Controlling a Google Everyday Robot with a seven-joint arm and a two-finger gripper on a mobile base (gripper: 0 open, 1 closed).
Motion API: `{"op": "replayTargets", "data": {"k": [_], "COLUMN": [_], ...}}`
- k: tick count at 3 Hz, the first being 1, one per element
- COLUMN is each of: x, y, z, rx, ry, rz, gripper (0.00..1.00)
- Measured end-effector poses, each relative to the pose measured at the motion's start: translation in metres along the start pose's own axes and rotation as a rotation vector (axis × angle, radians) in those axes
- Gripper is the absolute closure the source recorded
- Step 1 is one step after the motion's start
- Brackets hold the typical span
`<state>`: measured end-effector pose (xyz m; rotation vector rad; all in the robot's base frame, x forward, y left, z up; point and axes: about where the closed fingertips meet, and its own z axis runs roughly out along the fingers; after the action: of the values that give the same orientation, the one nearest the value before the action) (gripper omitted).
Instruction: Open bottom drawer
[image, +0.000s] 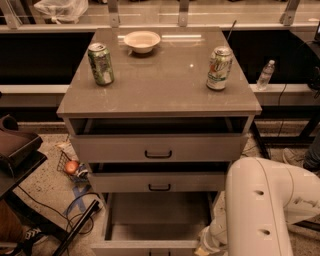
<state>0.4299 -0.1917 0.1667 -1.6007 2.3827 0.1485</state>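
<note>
Since the bottom drawer (159, 220) at the foot of the cabinet (160, 87) stands pulled well out, its grey interior exposed, the task appears essentially complete, with the gripper (205, 245) low beside its right front corner, its jaws shut.

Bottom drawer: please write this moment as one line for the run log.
bottom drawer: pulled far out | claw: low, by its front right corner | top drawer: ajar | middle drawer: ajar
</note>
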Motion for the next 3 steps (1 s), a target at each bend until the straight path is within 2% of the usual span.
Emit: {"op": "replayTargets", "data": {"k": [1, 2, 3], "x": [0.0170, 0.0170, 0.0170], "y": [0.0185, 0.0185, 0.0197], "z": [-0.0087, -0.0087, -0.0080], "rx": [-0.038, -0.038, -0.040], "ry": [0.038, 0.038, 0.038], "rz": [0.009, 0.009, 0.010], "gripper": [1.00, 1.00, 0.82]}}
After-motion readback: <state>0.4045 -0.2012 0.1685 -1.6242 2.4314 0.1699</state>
